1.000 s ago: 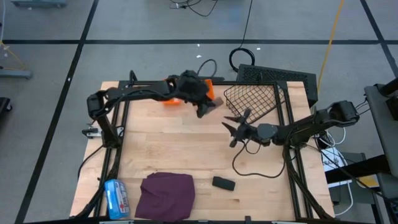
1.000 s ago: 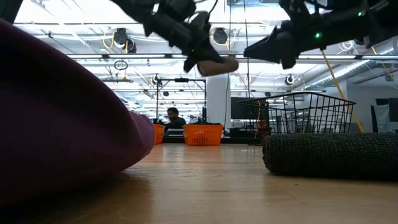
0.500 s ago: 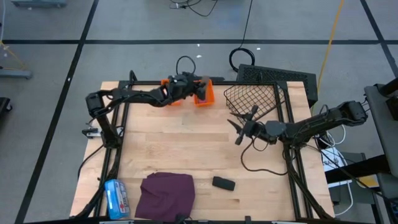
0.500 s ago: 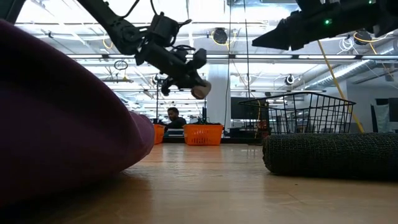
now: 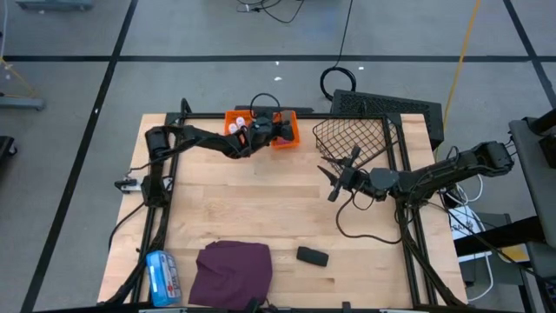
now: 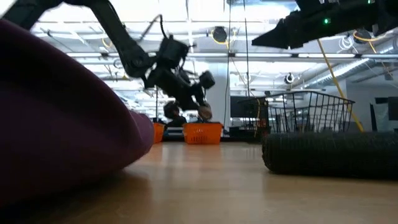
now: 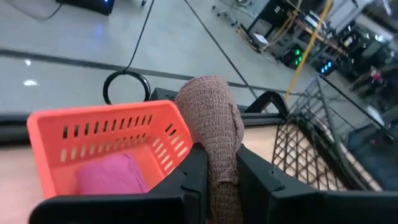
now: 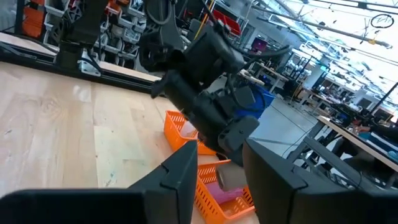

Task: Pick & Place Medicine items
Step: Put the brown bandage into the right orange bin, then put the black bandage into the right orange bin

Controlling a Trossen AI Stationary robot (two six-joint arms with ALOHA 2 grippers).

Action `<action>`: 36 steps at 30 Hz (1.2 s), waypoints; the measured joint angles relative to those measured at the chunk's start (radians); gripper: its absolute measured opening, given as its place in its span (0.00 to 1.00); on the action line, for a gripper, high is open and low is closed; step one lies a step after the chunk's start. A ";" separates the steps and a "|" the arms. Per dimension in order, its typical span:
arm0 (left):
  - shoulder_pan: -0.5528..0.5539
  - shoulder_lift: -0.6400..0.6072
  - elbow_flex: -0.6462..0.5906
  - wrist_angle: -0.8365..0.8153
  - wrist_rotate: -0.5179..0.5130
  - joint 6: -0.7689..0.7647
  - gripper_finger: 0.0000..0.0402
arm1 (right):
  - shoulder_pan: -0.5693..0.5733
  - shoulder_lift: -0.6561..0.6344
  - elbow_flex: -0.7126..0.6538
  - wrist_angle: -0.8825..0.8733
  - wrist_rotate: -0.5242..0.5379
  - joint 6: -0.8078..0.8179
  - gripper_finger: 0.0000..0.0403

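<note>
Your left gripper (image 7: pixel 219 180) is pinching the grey-brown oblong (image 7: pixel 214 134) between its two fingers. It holds it up in the air right over the orange basket (image 5: pixel 287 135) at the far edge of the table (image 5: pixel 252 209). You can see a pink tube (image 7: pixel 109 174) lying inside that basket, and tiny white round bottles (image 5: pixel 236 127) in the other orange basket to its left.

Your right gripper (image 5: pixel 334 181) waits in the air next to the black wire basket (image 5: pixel 356 139), with its fingers spread a little and nothing between them.

The black oblong (image 5: pixel 312 256) lies on the table near the front edge, beside the purple cloth (image 5: pixel 231 271). A blue-and-white packet (image 5: pixel 161 276) sits at the front left corner.
</note>
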 joint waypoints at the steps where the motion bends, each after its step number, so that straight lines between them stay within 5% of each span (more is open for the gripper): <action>1: 0.001 0.006 0.000 0.001 0.000 -0.022 0.15 | 0.000 0.000 0.000 0.000 0.000 0.000 0.29; 15: 0.009 0.005 0.000 0.005 0.006 -0.150 0.17 | 0.000 0.000 0.000 0.001 0.000 0.000 0.28; 27: 0.013 0.005 0.000 0.026 0.049 -0.198 0.42 | 0.000 0.000 0.000 0.001 0.000 0.001 0.29; 36: 0.014 0.005 0.000 0.030 0.044 -0.213 0.45 | 0.002 0.000 0.000 0.001 0.000 0.022 0.29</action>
